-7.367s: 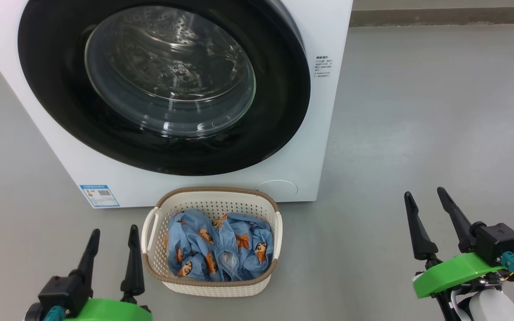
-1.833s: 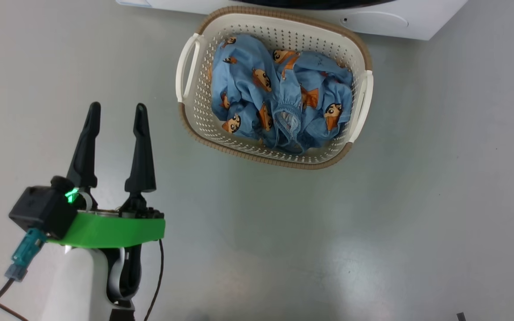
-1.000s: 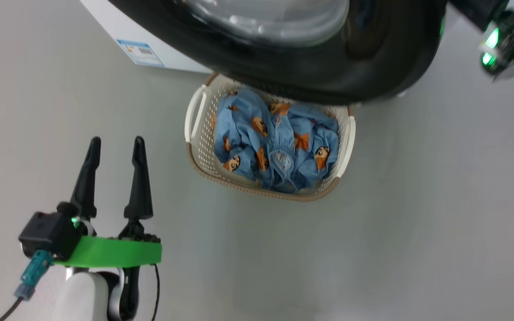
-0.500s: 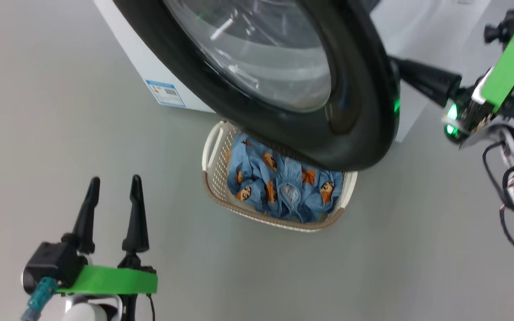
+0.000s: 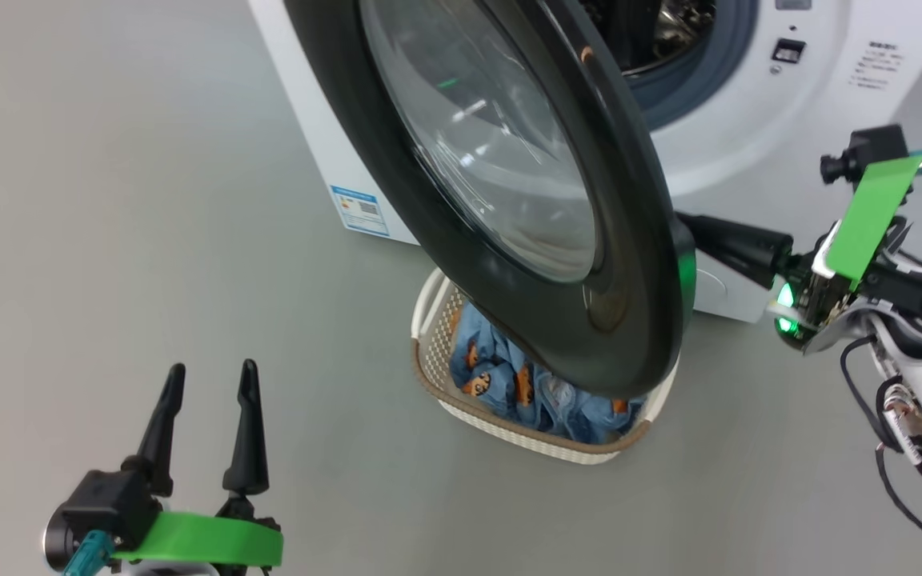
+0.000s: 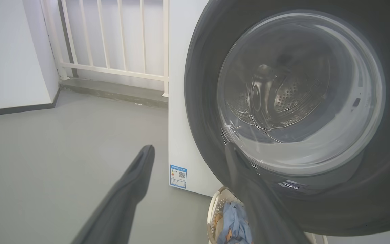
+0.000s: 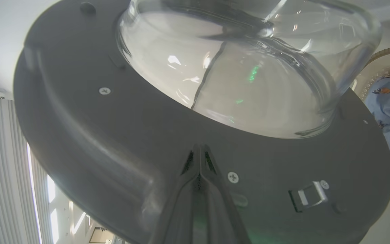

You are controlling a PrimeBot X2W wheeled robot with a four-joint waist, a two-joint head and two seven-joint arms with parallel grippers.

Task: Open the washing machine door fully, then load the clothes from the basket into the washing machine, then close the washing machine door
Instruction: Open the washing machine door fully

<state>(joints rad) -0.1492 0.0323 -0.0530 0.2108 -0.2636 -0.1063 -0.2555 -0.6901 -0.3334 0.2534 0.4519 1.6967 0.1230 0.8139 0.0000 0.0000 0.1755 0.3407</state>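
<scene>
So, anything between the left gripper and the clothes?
Yes: the partly open washing machine door hangs over the basket, covering part of the clothes from above. Only floor lies between the open left gripper and the basket's near rim.
</scene>
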